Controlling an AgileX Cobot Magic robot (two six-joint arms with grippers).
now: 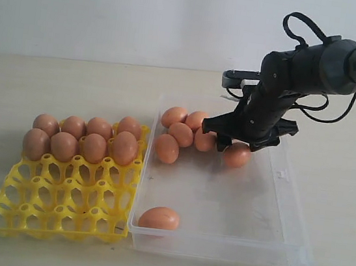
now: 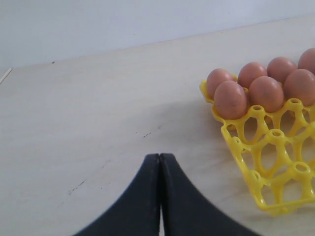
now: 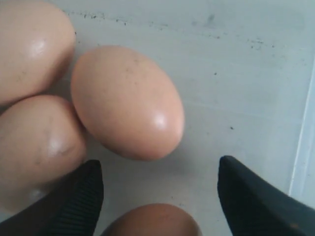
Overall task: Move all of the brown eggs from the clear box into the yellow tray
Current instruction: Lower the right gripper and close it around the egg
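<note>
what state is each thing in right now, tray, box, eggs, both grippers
yellow tray, partly filled: eight eggs in its two back rows, other cups empty
clear box, no lid on, seven eggs inside
brown eggs, all look whole; none held
right gripper, open, low in the box, straddling an egg
left gripper, shut, empty, above the bare table by the tray

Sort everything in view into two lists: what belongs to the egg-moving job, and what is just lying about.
Job: brown eggs waiting in the clear box; seated eggs in the yellow tray; right arm, jaws open over the boxed eggs.
Just there: table; back wall; left jaws, shut, parked beside the tray.
</note>
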